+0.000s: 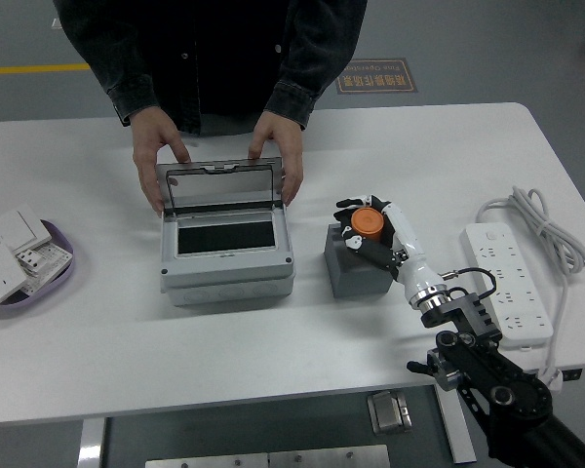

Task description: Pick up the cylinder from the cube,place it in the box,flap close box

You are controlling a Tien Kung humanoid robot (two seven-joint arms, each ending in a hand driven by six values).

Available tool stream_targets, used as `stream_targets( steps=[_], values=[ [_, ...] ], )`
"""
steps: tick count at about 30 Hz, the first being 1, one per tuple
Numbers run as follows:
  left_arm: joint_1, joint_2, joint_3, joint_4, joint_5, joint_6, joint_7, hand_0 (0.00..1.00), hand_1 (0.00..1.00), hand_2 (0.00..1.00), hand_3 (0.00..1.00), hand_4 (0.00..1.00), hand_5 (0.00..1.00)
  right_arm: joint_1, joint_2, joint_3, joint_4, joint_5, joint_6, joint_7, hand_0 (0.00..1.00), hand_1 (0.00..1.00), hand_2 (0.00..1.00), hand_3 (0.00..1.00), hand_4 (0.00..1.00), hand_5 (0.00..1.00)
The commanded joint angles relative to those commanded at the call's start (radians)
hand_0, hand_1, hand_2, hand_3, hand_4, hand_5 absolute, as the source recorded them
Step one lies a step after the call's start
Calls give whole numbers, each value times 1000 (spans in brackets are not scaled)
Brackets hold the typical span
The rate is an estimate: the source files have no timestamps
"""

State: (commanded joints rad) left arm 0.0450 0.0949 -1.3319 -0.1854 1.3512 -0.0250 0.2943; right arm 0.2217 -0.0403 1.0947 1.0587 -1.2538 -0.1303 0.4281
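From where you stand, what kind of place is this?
Probably a robotics lab or workshop: a white table on a grey floor with a yellow line, electrical parts like a power strip, and the robot hand working.

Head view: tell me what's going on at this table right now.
The robot's right hand is closed around an orange cylinder at the top of a grey cube; whether it has lifted clear is hard to tell. A person at the far side steadies the grey box with both hands, its clear lid standing open. The cylinder is not yet in the box. The left arm is out of view.
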Motion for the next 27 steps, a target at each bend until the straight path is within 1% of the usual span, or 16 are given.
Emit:
stream_targets(
  steps=[1,2,7,8,10,13,14,17,19,20,24,25,26,27],
  values=[
    [0,0,1,0,-1,0,0,603,582,555,588,650,191,0,0,0,1,2,-2,1,599,536,489,480,346,2],
    [0,0,1,0,-1,0,-1,604,583,555,588,652,193,0,-1,0,4,6,-7,4,518,507,466,433,96,2],
    [1,-1,4,0,-4,1,-1,604,583,555,588,652,193,2,-7,-11,37,29,-42,20,518,507,466,433,96,2],
    [1,-1,4,0,-4,1,-1,603,582,554,587,660,200,3,-9,-14,47,32,-48,22,411,448,416,325,2,2],
    [1,-2,5,0,-6,2,-1,603,582,554,587,660,200,4,-13,-21,67,37,-59,24,411,448,416,325,2,2],
    [2,-2,5,0,-6,3,0,603,582,554,587,660,200,9,-23,-46,120,37,-80,15,411,448,416,325,2,2],
    [3,-2,6,0,-7,3,0,603,583,555,588,661,199,11,-26,-57,138,35,-87,9,376,417,385,291,2,2],
    [4,-3,6,-1,-8,4,1,603,583,555,588,661,199,22,-31,-95,195,25,-107,-11,376,417,385,291,2,2],
    [6,-3,6,-1,-8,4,2,603,583,555,588,661,199,39,-26,-126,229,5,-121,-34,376,417,385,291,2,2],
    [7,-4,6,-1,-8,4,2,603,583,555,588,662,201,47,-23,-136,238,-4,-126,-44,258,335,308,258,2,2],
    [9,-5,5,-2,-6,4,4,603,583,555,588,662,201,90,-3,-174,250,-66,-146,-98,258,335,308,258,2,2],
    [9,-5,5,-2,-6,4,4,603,583,555,588,662,201,105,2,-182,251,-90,-142,-119,258,335,308,258,2,2],
    [9,-5,4,-2,-5,4,5,603,583,556,589,663,202,116,5,-186,252,-110,-135,-136,34,178,282,239,2,2],
    [9,-5,3,-2,-4,4,5,603,583,556,589,663,202,131,8,-192,254,-143,-125,-162,34,178,282,239,2,2]
  ],
)
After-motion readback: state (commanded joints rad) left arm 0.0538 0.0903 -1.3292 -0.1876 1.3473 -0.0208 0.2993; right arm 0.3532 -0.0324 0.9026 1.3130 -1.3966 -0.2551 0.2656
